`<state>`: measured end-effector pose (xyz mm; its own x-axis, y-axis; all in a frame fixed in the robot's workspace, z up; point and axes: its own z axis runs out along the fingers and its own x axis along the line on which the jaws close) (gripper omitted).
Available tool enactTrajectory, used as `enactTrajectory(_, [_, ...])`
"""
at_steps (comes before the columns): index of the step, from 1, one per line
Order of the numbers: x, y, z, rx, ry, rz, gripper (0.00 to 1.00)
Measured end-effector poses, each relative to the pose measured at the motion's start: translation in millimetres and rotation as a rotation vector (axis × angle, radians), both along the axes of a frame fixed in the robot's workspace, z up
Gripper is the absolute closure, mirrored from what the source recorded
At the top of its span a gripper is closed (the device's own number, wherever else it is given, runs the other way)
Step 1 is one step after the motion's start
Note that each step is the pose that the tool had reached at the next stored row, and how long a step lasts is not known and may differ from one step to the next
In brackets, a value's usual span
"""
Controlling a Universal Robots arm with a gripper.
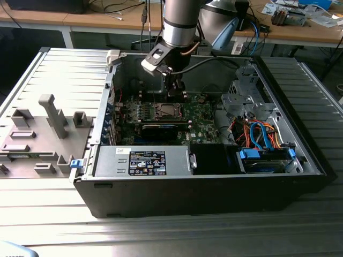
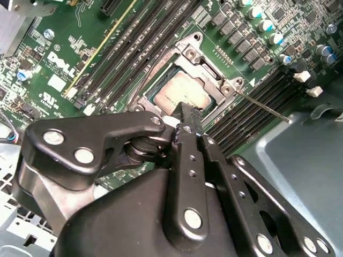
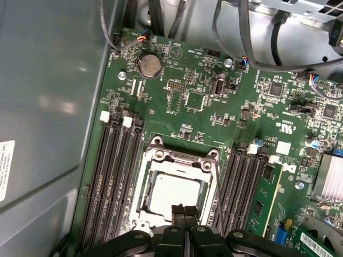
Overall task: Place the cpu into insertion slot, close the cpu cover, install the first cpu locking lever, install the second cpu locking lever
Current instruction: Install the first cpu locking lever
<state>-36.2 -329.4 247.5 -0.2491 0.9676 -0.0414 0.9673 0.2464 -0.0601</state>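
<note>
Exterior view, gripper (image 1: 174, 91) at twelve o'clock of insertion slot (image 1: 168, 111), jaws pressed together above seated cpu (image 3: 171, 194), cpu cover (image 3: 143, 184) down.

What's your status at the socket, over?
Gripper shut, tips at the cpu cover edge. Cpu seated, cover down around it. One locking lever sticking out free, apparently unlatched.
</note>
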Motion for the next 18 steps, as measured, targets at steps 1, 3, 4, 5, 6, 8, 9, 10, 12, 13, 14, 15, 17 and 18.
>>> enactTrajectory(1, [0.0, 0.0, 0.0, 0.0000, 0.0000, 0.007, 0.89])
enactTrajectory(3, [0.0, 0.0, 0.0, 0.0000, 0.0000, 0.019, 0.89])
enactTrajectory(4, [0.0, 0.0, 0.0, 0.0001, 0.0000, 0.025, 0.89])
enactTrajectory(5, [0.0, 0.0, 0.0, 0.0000, 0.0000, 0.035, 0.89])
enactTrajectory(6, [0.0, 0.0, 0.0, 0.0000, 0.0000, 0.042, 0.89])
enactTrajectory(8, [0.0, 0.0, 0.0, 0.0000, 0.0000, 0.060, 0.89])
enactTrajectory(9, [0.0, 0.0, 0.0, 0.0000, 0.0000, 0.070, 0.89])
enactTrajectory(10, [0.0, 0.0, 0.0, 0.0000, 0.0000, 0.081, 0.89])
enactTrajectory(12, [0.0, 0.0, 0.0, 0.0000, 0.0000, 0.102, 0.89])
enactTrajectory(13, [0.0, 0.0, 0.0, 0.0000, 0.0000, 0.106, 0.89])
enactTrajectory(14, [0.0, 0.0, 0.0, 0.0000, 0.0000, 0.114, 0.89])
enactTrajectory(15, [0.0, 0.0, 0.0, 0.0000, 0.0000, 0.123, 0.89])
enactTrajectory(17, [0.0, 0.0, 0.0, 0.0000, 0.0000, 0.138, 0.89])
enactTrajectory(18, [0.0, 0.0, 0.0, 0.0000, 0.0000, 0.145, 0.89])
